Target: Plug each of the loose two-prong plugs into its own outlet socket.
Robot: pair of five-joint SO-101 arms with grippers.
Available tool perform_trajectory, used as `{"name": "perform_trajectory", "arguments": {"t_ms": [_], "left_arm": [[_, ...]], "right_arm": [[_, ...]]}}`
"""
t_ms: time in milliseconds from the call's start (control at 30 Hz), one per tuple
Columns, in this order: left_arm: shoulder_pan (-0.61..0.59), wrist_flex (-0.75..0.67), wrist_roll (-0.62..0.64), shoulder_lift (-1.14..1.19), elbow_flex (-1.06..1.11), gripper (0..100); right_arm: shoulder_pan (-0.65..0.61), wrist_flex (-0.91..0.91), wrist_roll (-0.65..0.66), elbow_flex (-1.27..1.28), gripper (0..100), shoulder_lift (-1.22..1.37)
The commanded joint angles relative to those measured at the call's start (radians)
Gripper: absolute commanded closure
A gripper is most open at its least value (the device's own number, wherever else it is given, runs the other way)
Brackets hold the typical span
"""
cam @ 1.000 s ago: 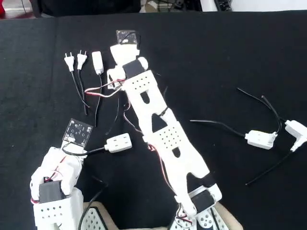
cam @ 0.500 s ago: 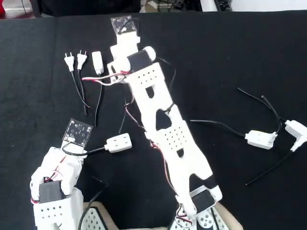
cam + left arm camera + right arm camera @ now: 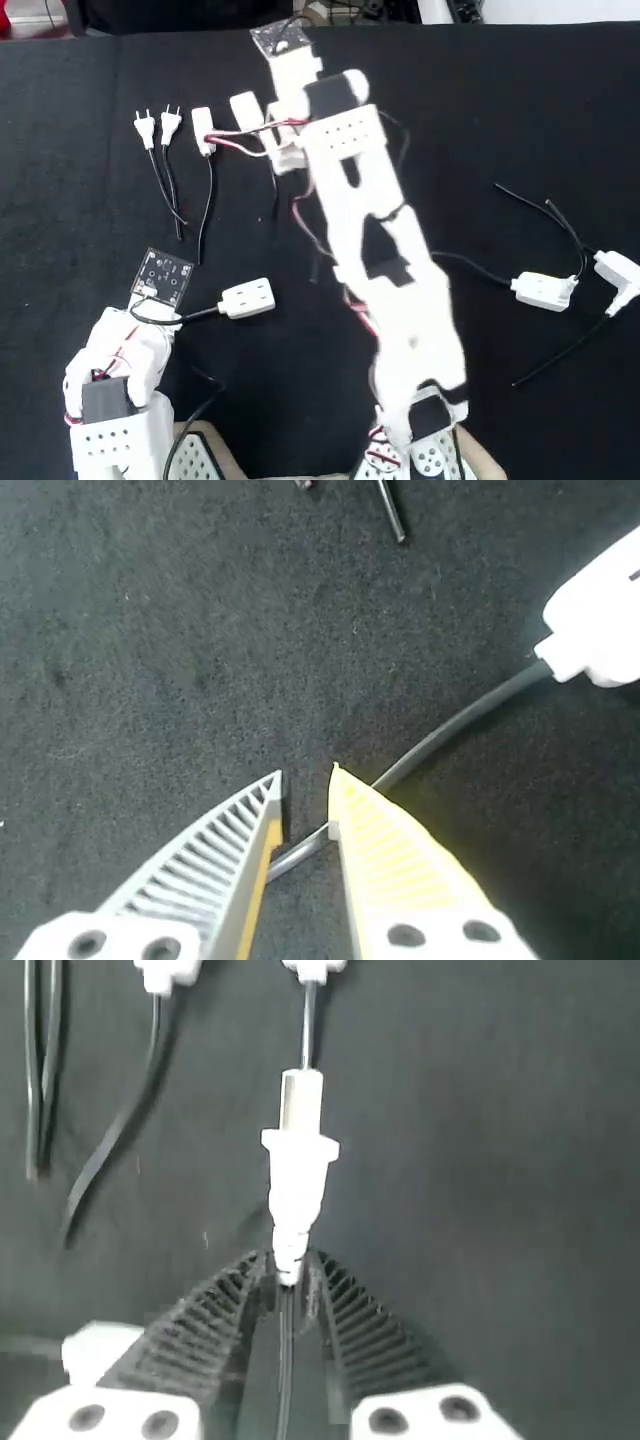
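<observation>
Over the far part of the black-covered table (image 3: 90, 230), a little left of its middle, the right claw (image 3: 288, 1260) is pinched on a white two-prong plug (image 3: 298, 1185), gripping it at the narrow cord end. The plug's black cord (image 3: 284, 1360) runs back between the dark jaws, while its body and prongs stick straight out past the fingertips, seen edge-on. Beyond the prongs and in line with them, a white socket block (image 3: 245, 107) lies near the far edge. A second outlet socket (image 3: 203, 130) lies just beside it toward the left edge, and two loose plugs (image 3: 145, 126) rest side by side farther left, prongs toward the far edge. Near the near left corner, the left claw (image 3: 306, 780) is slightly spread, one finger white and one yellow, straddling a dark cord (image 3: 445, 730) without closing on it. That cord leads to a white outlet socket (image 3: 600, 630) lying apart from the fingertips, toward the table's middle. Two white corded pieces (image 3: 543, 290) lie near the right edge.
</observation>
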Motion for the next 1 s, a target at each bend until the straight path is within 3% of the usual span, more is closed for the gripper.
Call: {"name": "perform_trajectory", "arguments": {"t_ms": [0,167,333,433,600,800,967], "left_arm": [[0.007,-0.008,-0.011,-0.006,-0.005,91],[0.008,-0.003,-0.011,-0.006,-0.005,91],[0.008,0.0,-0.011,-0.006,-0.005,91],[0.007,0.002,-0.011,-0.006,-0.005,91],[0.004,0.002,-0.011,-0.006,-0.005,91],[0.004,0.002,-0.011,-0.006,-0.005,91],[0.001,0.002,-0.011,-0.005,-0.005,91]], "right_arm": [[0.038,0.032,0.117,0.328,98.7,-0.292],[0.12,-0.064,0.353,0.817,98.7,-0.515],[0.196,-0.293,0.667,1.25,98.6,-0.673],[0.204,-0.468,0.783,1.415,98.6,-0.704],[0.204,-0.669,0.825,1.495,98.5,-0.647],[0.181,-0.672,0.827,1.491,97.6,-0.55],[0.133,-0.577,0.825,1.442,88.4,-0.526]]}}
